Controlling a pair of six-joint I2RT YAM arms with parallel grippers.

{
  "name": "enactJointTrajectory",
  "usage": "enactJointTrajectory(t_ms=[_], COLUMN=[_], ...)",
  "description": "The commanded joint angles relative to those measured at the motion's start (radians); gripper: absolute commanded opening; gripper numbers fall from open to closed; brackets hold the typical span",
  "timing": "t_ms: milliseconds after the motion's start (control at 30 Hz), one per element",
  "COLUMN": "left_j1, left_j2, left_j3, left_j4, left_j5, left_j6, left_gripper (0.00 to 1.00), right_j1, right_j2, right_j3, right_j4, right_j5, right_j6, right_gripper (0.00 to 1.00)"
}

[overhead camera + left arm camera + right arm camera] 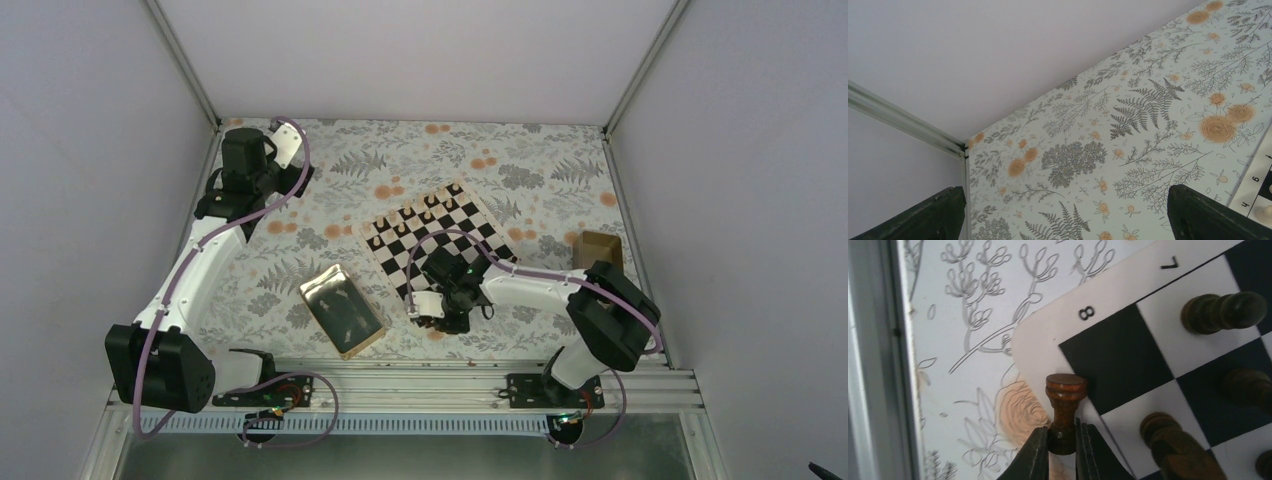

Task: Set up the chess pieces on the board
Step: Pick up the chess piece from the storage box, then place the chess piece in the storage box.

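Fern-and-rose printed tablecloth (300, 215), flat checkered board (1048, 335), lathe-turned dark wooden piece (1065, 405)

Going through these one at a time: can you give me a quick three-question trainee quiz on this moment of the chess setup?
1. True or false: the left gripper is shut.
2. Multiple choice: what is the right gripper holding? A) a dark chess piece B) a coin C) nothing
3. Fill in: the held piece hangs by the corner of the board whose rim is marked with the digit ___.

Key: 1 false, its fingers stand wide apart; 2 A; 3 8.
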Motion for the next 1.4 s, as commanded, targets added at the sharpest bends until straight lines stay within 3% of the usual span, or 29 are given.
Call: enactJointTrajectory(t_ms=[0, 233, 600, 900, 1367], left_j1=[0.002, 0.003, 0.036, 0.149, 0.298], left_j2=[-0.024, -0.035, -0.051, -0.110, -0.184], left_j3=[0.003, 0.025, 0.061, 0.069, 0.032], left_j4=[0.020, 0.001, -0.018, -0.053, -0.067], left_j5=[0.015, 0.015, -0.057, -0.057, 0.000], left_j6=[-0.014, -0.007, 0.071, 0.138, 0.216], left_gripper=[1.00, 1.00, 1.00, 1.00, 1.00], right_j1=[0.022, 0.038, 0.228, 0.356, 0.506], right_j2=[-0.030, -0.025, 0.255, 0.471, 0.591], right_j3=[0.067, 0.291, 0.704, 0.892, 0.970], right_j4=[-0.141, -0.340, -0.544, -0.527, -0.453], right_j5=[-0.009, 0.084, 0.499, 0.779, 0.941], right_j6=[-0.029, -0.069, -0.144, -0.311, -0.493], right_gripper=[0.06, 0.08, 0.09, 0.09, 0.09])
